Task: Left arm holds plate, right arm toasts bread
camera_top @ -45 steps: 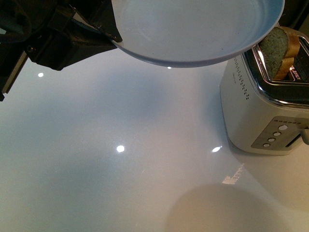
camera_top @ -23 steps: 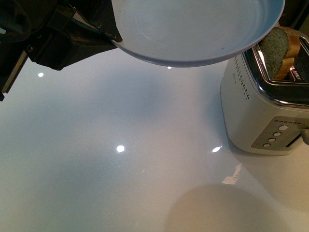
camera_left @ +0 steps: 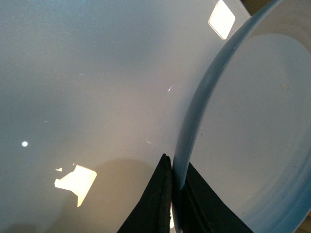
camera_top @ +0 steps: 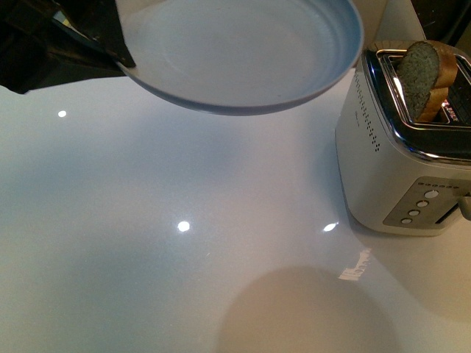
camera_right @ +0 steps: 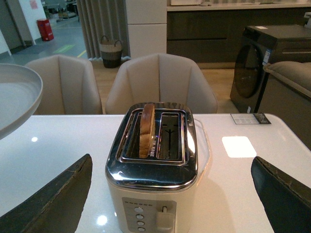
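My left gripper [camera_top: 121,55] holds the pale blue plate [camera_top: 243,51] in the air over the white table, at the top of the front view. In the left wrist view its black fingers [camera_left: 155,204] pinch the plate's rim [camera_left: 194,111], one on each side. The bread [camera_top: 421,77] stands upright in one slot of the cream and chrome toaster [camera_top: 397,162], its rounded top sticking out. In the right wrist view my right gripper [camera_right: 171,162] is open wide in front of the toaster [camera_right: 153,179], higher than its top, touching nothing. The bread [camera_right: 147,128] sits in the slot nearer the plate [camera_right: 17,97].
The toaster stands at the right of the glossy white table [camera_top: 184,279], its buttons and lever [camera_right: 164,213] facing me. Its second slot [camera_right: 171,138] holds nothing. Beige chairs [camera_right: 160,80] stand beyond the table's far edge.
The left gripper and plate have shifted left, away from the toaster; the plate no longer overlaps the bread in the front view. Bread and toaster have not moved.
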Controlling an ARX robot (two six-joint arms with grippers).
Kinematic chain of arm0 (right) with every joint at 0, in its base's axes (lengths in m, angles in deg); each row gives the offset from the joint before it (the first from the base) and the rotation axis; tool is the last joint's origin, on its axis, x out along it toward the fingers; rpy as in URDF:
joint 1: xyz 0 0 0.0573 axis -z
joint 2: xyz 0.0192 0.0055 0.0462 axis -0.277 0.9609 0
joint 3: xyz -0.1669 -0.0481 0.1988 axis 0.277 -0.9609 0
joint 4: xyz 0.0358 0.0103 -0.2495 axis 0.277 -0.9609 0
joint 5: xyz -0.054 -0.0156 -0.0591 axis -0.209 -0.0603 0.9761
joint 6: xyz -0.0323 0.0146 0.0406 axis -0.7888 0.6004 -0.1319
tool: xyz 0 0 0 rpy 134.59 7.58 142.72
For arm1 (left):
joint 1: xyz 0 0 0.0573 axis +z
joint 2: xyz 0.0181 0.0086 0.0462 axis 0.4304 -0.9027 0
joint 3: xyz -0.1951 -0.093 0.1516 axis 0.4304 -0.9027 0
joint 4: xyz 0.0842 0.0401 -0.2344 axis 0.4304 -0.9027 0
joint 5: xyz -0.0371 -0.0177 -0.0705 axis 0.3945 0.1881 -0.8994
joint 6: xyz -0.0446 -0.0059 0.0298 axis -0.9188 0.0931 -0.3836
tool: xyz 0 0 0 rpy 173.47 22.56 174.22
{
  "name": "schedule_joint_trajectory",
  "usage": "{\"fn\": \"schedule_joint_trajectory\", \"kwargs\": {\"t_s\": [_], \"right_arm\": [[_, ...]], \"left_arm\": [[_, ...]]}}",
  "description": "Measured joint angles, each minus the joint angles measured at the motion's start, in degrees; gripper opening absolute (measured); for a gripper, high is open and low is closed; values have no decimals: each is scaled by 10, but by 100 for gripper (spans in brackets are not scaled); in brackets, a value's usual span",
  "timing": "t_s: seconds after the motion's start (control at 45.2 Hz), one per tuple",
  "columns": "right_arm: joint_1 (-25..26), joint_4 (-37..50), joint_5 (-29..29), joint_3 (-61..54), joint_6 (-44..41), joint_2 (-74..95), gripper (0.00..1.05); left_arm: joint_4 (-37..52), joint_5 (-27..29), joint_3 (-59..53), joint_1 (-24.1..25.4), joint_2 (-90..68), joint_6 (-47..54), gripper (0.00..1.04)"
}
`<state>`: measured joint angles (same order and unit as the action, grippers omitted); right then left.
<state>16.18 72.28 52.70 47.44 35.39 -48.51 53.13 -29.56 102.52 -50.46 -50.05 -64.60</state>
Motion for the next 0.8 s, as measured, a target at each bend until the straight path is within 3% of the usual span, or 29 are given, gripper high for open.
{"fn": "schedule_joint_trajectory", "kwargs": {"t_s": [0.177,0.486,0.796], "right_arm": [[0,0,0,0,0,0,96],[0,0,0,0,0,0,96],[0,0,0,0,0,0,96]], "left_arm": [[3,-16,1,68,-1,55,3],[110,-63,-6,242,-114,152,3],[223,-99,-14,299,-264,182,3]]}}
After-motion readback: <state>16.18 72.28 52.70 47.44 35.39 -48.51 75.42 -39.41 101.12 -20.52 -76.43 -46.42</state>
